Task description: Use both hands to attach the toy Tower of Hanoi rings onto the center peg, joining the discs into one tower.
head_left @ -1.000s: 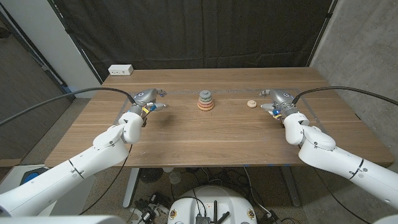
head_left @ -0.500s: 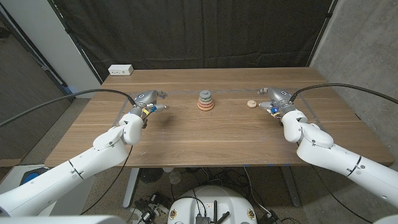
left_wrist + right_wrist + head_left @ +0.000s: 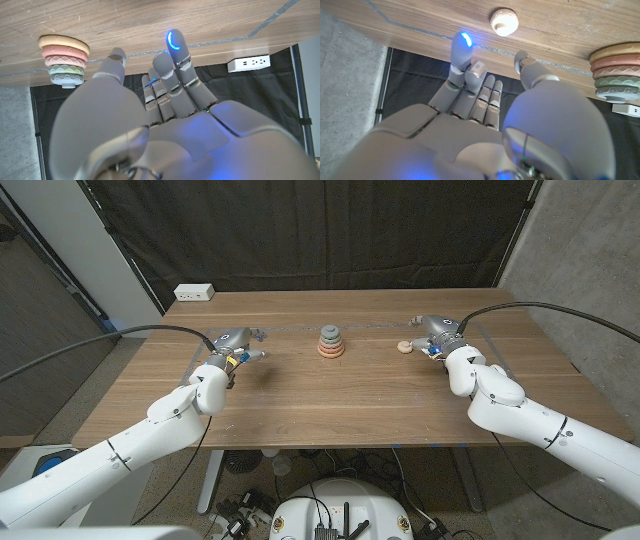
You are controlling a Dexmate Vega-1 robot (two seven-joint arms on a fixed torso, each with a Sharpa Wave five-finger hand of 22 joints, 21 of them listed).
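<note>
Wooden table [image 3: 330, 395]: ring stack [image 3: 331, 342] centre; small disc [image 3: 404, 347] apparently untouched; right hand [image 3: 433, 332], left hand [image 3: 236, 340] open, empty.

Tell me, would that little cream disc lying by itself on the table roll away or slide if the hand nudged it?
The cream disc lies flat on the wooden table, so it would probably slide, not roll. It looks small and low, likely light, so a nudge from the right hand might skid it off. Its rounded edge may make pinching fiddly.

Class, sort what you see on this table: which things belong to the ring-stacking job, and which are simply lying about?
Belonging to the job:
- ring tower at the table's middle
- small cream disc lying apart, near the right hand
- left hand, holding nothing

Lying about:
- white power strip at the far left edge
- wooden table itself
</note>
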